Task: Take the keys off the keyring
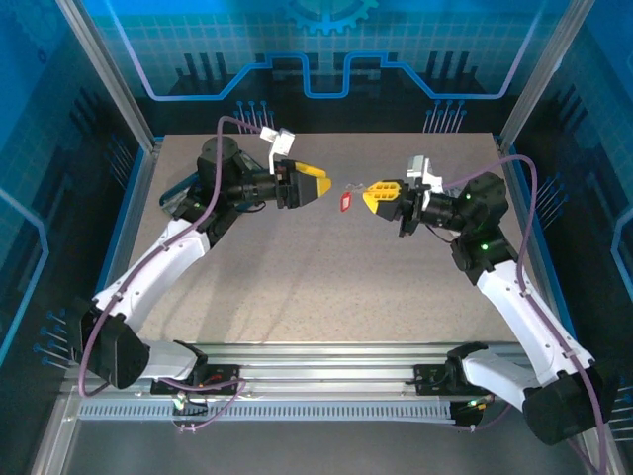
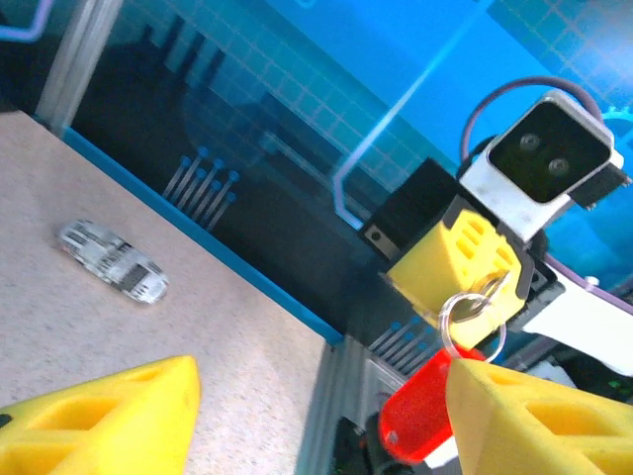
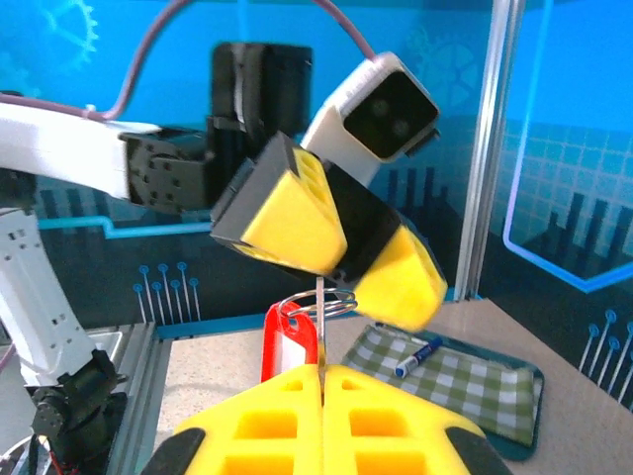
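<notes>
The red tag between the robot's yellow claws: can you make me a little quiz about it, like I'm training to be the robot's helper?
1. True or false: the red tag is lying flat on the table.
2. Which one pinches the metal ring that the tag hangs from? A) the left gripper B) the right gripper C) both
3. Fill in the blank: the left gripper's two yellow fingers are spread apart, so it is ____.

Key: 1 false, it hangs in the air from the ring; 2 B; 3 open.
</notes>
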Available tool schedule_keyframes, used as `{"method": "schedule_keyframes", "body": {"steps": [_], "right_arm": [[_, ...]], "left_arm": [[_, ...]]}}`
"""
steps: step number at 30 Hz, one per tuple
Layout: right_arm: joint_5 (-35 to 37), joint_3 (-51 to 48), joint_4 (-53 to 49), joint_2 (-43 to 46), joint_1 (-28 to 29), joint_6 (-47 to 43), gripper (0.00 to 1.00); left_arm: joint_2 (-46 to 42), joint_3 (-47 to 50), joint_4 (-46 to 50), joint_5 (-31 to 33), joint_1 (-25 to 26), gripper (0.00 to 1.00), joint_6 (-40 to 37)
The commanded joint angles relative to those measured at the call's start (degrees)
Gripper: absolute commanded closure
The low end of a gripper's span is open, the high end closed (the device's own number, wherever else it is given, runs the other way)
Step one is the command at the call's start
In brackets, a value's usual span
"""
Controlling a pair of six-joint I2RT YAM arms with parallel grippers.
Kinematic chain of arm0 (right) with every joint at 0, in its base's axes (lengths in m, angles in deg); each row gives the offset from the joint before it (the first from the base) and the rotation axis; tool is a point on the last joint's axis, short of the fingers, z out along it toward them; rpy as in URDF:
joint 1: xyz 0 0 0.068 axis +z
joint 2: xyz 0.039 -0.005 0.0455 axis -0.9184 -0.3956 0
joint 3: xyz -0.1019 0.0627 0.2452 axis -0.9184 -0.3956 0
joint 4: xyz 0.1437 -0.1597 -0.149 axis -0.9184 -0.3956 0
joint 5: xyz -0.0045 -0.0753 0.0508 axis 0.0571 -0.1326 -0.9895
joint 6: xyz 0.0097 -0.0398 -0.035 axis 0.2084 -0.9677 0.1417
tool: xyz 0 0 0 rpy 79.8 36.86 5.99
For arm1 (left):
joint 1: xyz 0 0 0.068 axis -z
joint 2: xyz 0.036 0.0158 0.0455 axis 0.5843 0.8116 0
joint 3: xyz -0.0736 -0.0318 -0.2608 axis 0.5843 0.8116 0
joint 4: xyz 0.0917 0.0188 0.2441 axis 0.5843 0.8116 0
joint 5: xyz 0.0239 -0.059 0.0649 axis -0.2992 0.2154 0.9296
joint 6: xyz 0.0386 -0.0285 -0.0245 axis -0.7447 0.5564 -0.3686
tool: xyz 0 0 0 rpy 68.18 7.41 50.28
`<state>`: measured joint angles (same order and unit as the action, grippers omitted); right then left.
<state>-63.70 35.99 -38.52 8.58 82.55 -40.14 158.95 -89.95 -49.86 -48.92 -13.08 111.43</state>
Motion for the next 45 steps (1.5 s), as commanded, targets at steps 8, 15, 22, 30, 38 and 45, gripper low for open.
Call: {"method": "schedule_keyframes", "body": {"steps": [8,15,22,30,38,45], "right_arm": [[-7.4,-0.8,10.1,-1.7,-1.8,9.2,1.00],[-7.7,-0.4,5.6,-1.4,-1.8,6.6,1.00],[-8.1,-0.9,10.5,-2.8,-1.9,9.7,1.00],[-8.2,-0.8,11.6,-2.9,-1.9,11.1,1.00],[-7.4,-0.9,10.8,-2.9,-2.0,10.2,1.00],[-7.4,-1.1,10.9,-3.2,-2.0,10.4,1.00]], "left_arm": [[2.1,-5.0,-1.4,-7.6,2.2,0.33,0.1],[4.6,-6.9,-3.9,-9.0,3.0,0.33,2.1],[5.3,-9.2,-1.4,-8.8,3.7,0.33,1.4],[5.3,-8.6,-3.0,-11.0,4.6,0.32,2.8],[5.3,-8.0,-4.3,-13.5,5.2,0.51,3.7],[5.5,-7.7,-4.7,-13.5,5.2,0.71,3.9]]}}
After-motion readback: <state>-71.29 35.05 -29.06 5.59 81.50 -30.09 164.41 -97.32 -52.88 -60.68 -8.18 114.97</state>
